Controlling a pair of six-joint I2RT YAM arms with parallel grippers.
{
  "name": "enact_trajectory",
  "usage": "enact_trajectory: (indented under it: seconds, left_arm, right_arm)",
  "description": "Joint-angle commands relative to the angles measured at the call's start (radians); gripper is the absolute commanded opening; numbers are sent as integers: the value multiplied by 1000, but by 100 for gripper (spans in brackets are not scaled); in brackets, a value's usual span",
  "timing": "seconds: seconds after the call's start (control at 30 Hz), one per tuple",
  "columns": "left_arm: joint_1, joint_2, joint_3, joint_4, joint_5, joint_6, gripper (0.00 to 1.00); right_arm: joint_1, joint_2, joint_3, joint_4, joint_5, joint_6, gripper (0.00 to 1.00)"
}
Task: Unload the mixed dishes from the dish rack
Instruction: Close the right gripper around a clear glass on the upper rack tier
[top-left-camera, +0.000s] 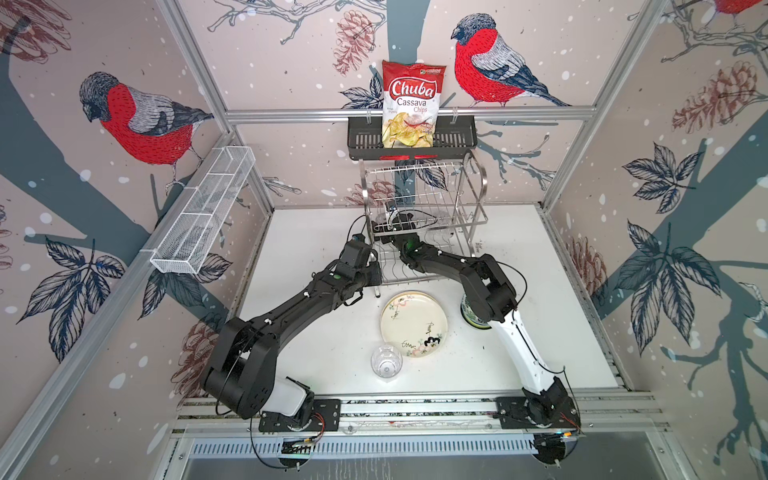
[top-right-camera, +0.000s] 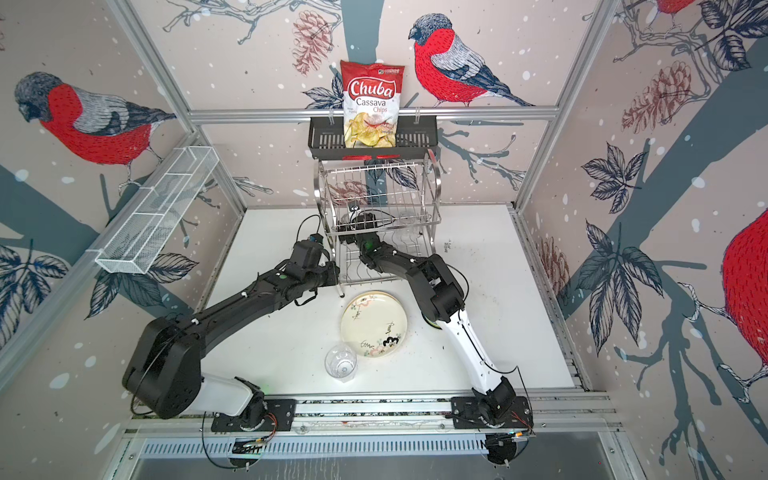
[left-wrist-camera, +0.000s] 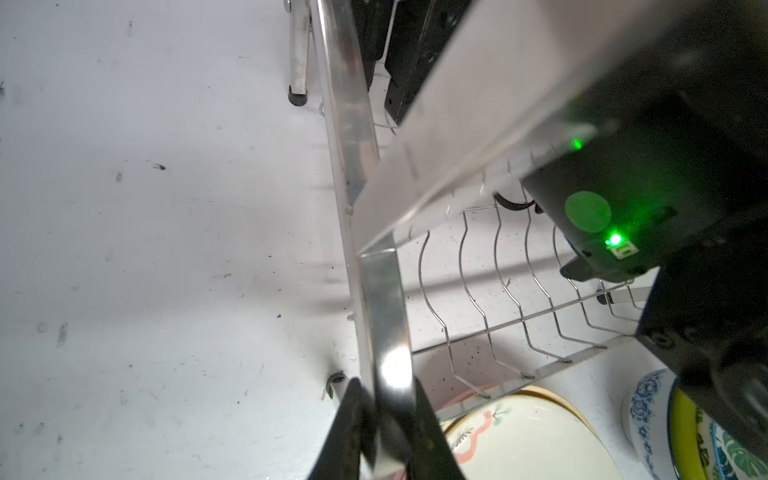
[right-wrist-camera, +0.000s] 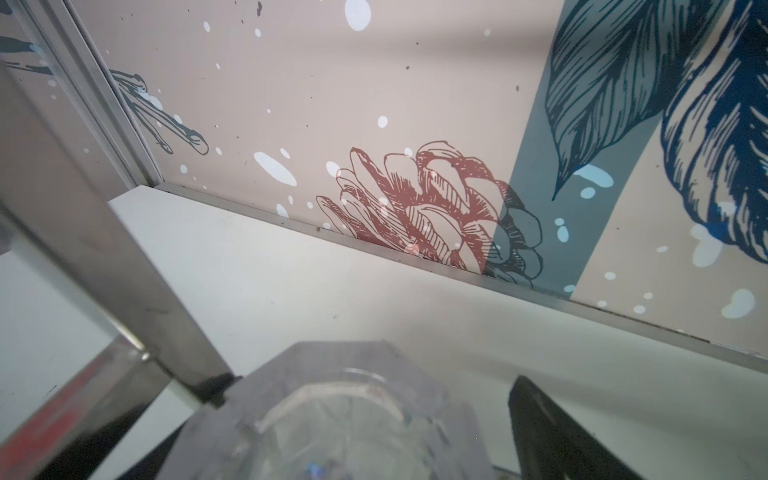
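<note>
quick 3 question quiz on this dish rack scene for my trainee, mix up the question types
1. True or false: the left gripper is shut on the frame of the dish rack.
2. What sits between the fingers of the right gripper? A) a bowl B) a clear tumbler C) the chips bag
3. How many tumblers stand out on the table?

Key: 1 true; 2 B; 3 one, the loose tumbler beside the cream floral plate.
</note>
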Motion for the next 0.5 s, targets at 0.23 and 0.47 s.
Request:
enact_trajectory:
  seconds: [0.23, 0.47]
  left_arm:
    - [7, 19, 10, -59, 30, -4, 13]
    - [12, 20, 10, -57, 29, -15, 13]
  right_arm:
    - [-10, -23, -66, -25, -19, 28, 61]
    - [-2, -149, -246, 51, -59, 88, 37]
